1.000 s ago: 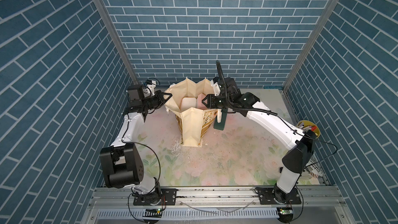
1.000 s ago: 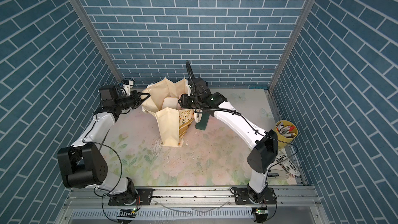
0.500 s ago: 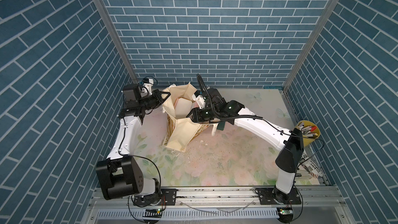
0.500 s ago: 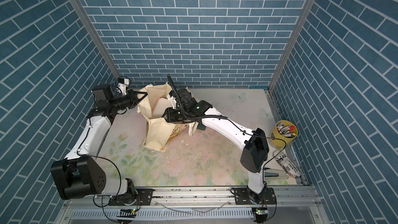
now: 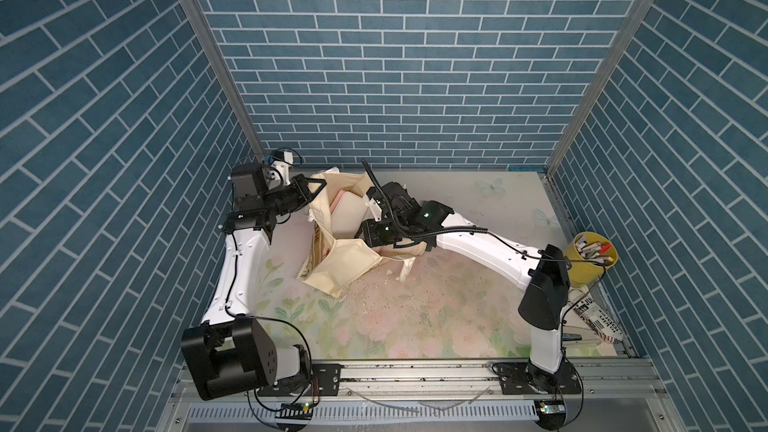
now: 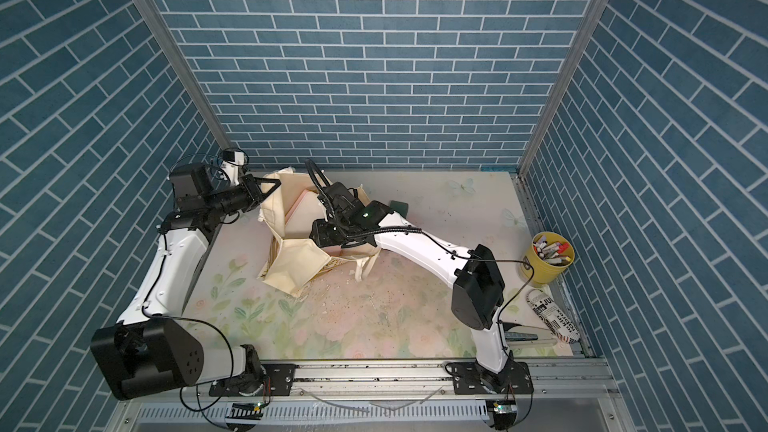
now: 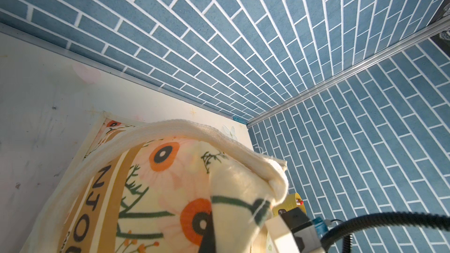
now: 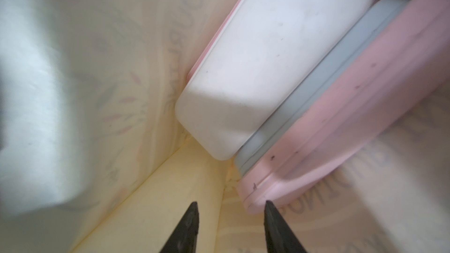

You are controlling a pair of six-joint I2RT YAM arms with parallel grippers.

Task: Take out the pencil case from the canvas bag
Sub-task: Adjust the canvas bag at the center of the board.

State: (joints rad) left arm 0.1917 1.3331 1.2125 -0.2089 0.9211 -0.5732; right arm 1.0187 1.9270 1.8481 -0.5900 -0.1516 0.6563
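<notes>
Your canvas bag (image 5: 340,261) slumps on the counter (image 5: 457,309), its mouth propped open by the left gripper (image 5: 313,192), which is clamped shut on the rim. Inside, a white case (image 8: 255,69) and a pink case (image 8: 341,108) lean side by side (either could be the pencil case; you cannot tell which). The right gripper (image 8: 231,205), by far the nearer, sits inside the bag with jaws part-open on nothing. The pink case's end lies just off one fingertip (image 8: 270,215), long axis slanting away to that side, so you likely need to shift across before closing.
</notes>
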